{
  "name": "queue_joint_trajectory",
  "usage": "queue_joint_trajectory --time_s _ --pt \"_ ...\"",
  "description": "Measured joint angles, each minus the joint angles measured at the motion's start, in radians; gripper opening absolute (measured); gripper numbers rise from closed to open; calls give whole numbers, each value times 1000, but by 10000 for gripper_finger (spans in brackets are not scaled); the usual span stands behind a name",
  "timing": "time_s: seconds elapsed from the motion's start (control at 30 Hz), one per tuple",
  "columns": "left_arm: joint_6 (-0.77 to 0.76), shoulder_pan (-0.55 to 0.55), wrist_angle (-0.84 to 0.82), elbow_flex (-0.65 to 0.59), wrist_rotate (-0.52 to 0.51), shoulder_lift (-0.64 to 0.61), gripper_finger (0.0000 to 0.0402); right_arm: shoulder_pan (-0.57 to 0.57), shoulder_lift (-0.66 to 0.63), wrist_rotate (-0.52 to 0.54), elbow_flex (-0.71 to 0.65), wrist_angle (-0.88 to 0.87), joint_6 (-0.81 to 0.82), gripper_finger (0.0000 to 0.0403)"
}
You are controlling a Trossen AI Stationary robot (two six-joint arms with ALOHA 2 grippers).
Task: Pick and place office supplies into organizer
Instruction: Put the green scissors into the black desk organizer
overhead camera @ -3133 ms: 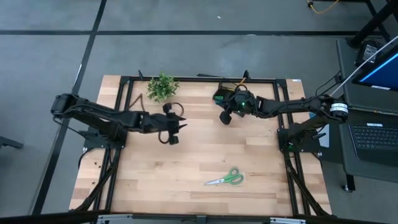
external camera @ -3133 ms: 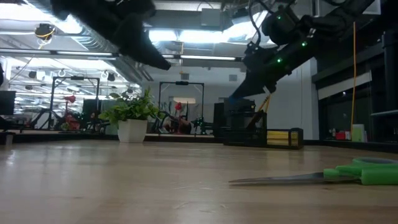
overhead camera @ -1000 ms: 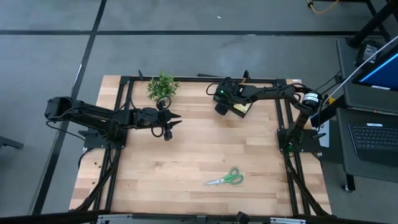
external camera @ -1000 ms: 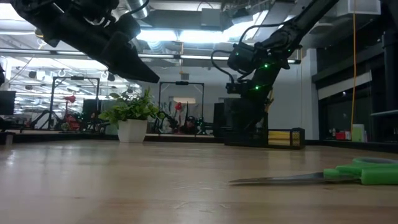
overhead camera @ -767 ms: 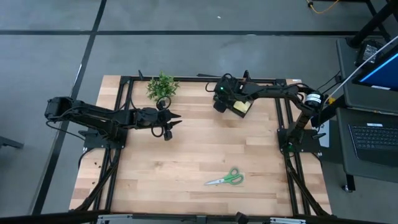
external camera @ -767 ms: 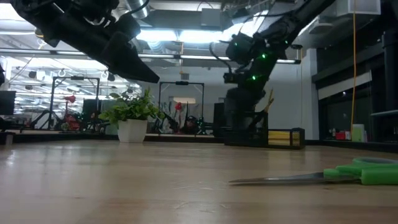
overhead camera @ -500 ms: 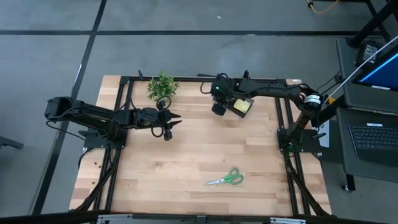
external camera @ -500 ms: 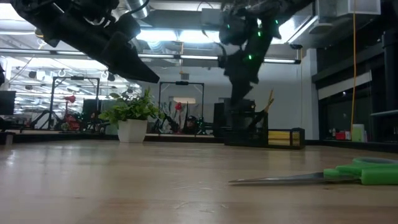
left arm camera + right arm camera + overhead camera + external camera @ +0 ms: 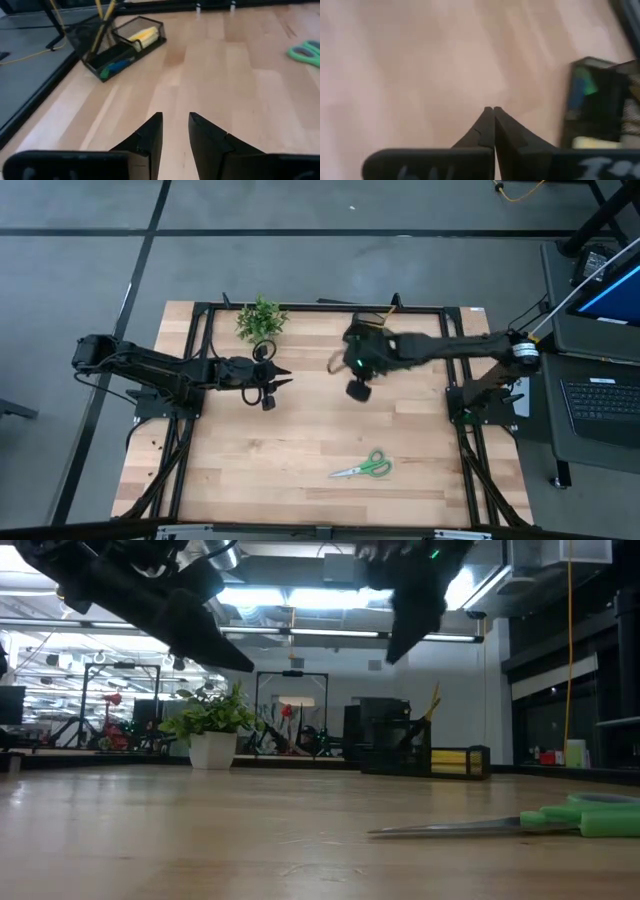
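Tabletop: scissors (image 9: 585, 819) cropped (handles partly).

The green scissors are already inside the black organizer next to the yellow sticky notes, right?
No. The green scissors lie flat on the bare table, near its front edge, far from the black organizer. The high view shows it. The yellow sticky notes are in the organizer, as the left wrist view shows.

One scissors (image 9: 364, 467), one organizer (image 9: 120, 46), one plant (image 9: 260, 318).
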Motion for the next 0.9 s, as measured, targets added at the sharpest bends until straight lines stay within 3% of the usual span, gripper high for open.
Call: queue_joint_trajectory --time_s 0.2,0.43,0.67,0.9 --pt "16 -35 -18 0 0 0 87 208 -94 23 -126 37 246 2" --pt "22 -41 -17 0 -1 0 86 414 -62 23 -158 13 466 2" --pt "7 -41 -16 0 0 0 86 531 21 14 -159 -17 598 2" --pt "14 -41 -16 0 1 0 86 575 97 -27 -159 -16 672 33"
